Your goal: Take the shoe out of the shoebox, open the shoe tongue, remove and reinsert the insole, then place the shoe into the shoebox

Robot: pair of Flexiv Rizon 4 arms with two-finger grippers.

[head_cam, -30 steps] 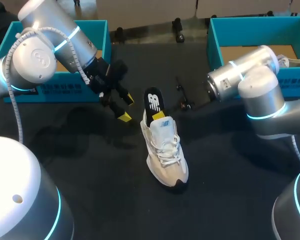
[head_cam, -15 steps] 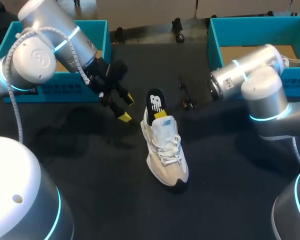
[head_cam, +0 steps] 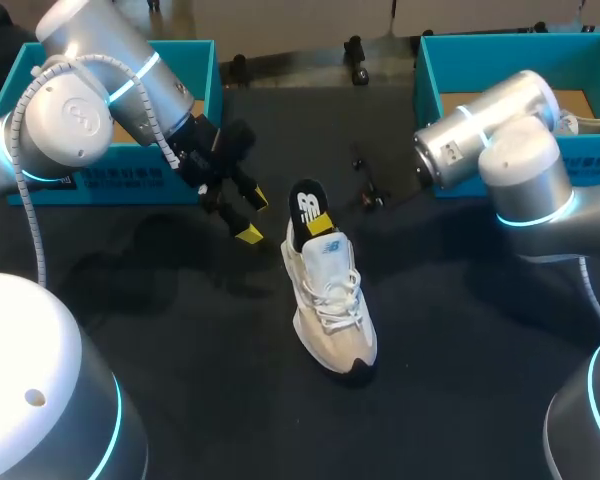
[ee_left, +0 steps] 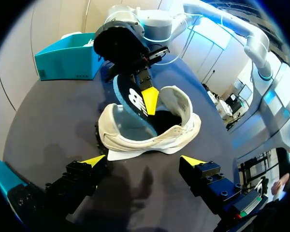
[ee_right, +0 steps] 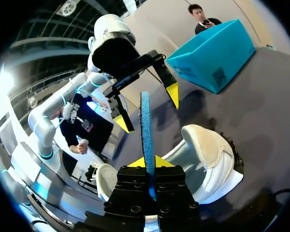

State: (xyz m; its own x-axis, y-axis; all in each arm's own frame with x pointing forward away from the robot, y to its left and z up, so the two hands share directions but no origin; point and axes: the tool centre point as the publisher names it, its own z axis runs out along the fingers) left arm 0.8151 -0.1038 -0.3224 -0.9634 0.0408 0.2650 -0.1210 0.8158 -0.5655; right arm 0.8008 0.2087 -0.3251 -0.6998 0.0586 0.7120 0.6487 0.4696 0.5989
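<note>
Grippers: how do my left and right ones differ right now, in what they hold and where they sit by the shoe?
The left gripper is open and holds nothing; the right gripper is shut on the insole. The left gripper hangs clear of the shoe, off its heel end; the right gripper is over the shoe's opening, with the insole standing up out of it. Both are at the shoe's heel end.

Two shoeboxes (head_cam: 90, 185) (head_cam: 480, 55); one shoe (head_cam: 332, 310) on table (head_cam: 460, 340); one insole (head_cam: 307, 203); two grippers (head_cam: 252, 218) (head_cam: 317, 224).
</note>
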